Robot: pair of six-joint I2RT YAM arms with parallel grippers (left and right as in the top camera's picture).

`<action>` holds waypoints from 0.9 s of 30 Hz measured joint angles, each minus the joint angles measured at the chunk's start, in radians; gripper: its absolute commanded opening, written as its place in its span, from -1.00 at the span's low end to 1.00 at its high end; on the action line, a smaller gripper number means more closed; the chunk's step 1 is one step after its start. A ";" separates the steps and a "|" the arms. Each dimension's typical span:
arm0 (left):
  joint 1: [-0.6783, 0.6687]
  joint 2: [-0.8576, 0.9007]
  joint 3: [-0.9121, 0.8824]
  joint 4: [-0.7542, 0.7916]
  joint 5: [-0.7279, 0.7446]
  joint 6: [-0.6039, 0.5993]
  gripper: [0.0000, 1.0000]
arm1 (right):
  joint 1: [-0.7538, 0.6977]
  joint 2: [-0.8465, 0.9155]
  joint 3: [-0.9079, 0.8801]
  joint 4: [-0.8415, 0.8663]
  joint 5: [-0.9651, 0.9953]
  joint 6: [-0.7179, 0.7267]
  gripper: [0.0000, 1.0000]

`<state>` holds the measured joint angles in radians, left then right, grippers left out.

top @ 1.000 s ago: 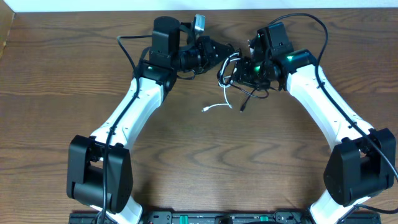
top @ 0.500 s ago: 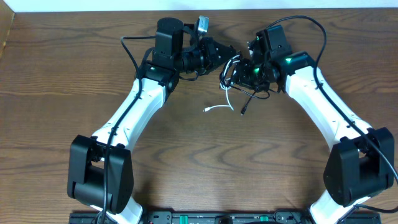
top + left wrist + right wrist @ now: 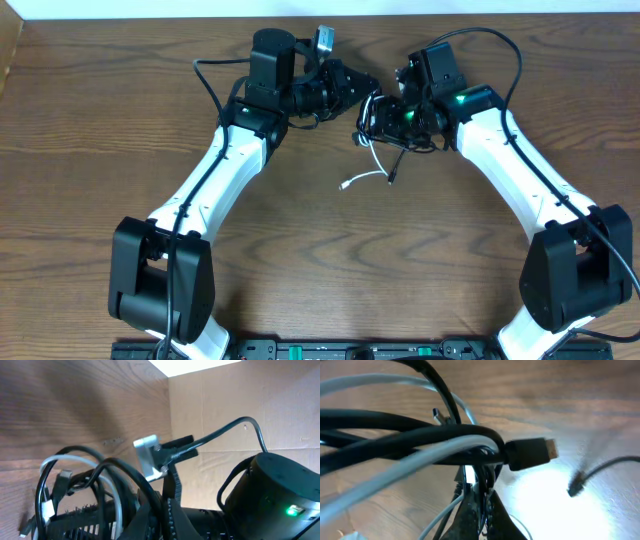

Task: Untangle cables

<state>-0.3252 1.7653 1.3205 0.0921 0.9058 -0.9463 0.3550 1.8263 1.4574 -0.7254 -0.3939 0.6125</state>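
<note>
Overhead: wood table (image 3: 90, 200), with left arm (image 3: 215, 180) and right arm (image 3: 520, 170) both reaching to the far middle, tips nearly meeting. Left gripper (image 3: 368, 88) and right gripper (image 3: 378, 112) are each clenched on the cables (image 3: 372, 128), a black-and-white tangle bunched between them; a white end (image 3: 352, 183) and a black end (image 3: 391, 176) trail toward the near side. Right wrist view: fingers (image 3: 470, 510) pinch the bundle from below, and a black plug (image 3: 530, 454) with a gold tip sticks out to the right.
</note>
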 measured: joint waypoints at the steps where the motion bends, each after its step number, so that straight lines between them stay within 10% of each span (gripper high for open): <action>1: -0.001 0.000 0.000 -0.001 0.000 0.000 -0.85 | 0.000 0.000 0.000 -0.019 0.006 -0.005 -0.98; 22: -0.004 0.164 -0.002 -0.668 -0.265 0.540 -0.85 | -0.079 0.000 -0.008 -0.298 0.350 -0.173 -0.98; 27: -0.004 0.224 -0.002 -0.688 -0.307 0.614 -0.27 | -0.079 0.000 -0.008 -0.297 0.360 -0.178 -0.78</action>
<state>-0.3290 1.9888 1.3190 -0.5961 0.5983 -0.3321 0.2760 1.8263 1.4498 -1.0225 -0.0338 0.4347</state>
